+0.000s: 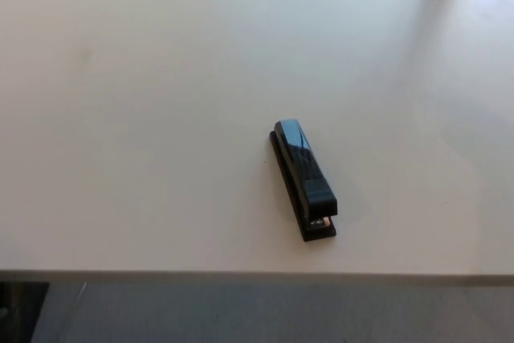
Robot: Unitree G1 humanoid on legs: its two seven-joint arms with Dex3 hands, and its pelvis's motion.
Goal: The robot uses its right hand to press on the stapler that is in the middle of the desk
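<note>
- pale desk (144, 78) fills the view, nothing else on it
- black stapler (303, 177) lies near the front edge, long axis running diagonally away
- neither hand showing, so finger state and nearer side can't be told

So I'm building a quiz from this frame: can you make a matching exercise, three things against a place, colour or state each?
Things:
1. stapler
2. desk
3. robot's right hand

Descriptions:
A. pale, plain surface, near edge along the bottom of the picture
B. not in view
C. black, lying flat at a slant, stapling end toward the near edge

Pairs: 1-C, 2-A, 3-B
</note>
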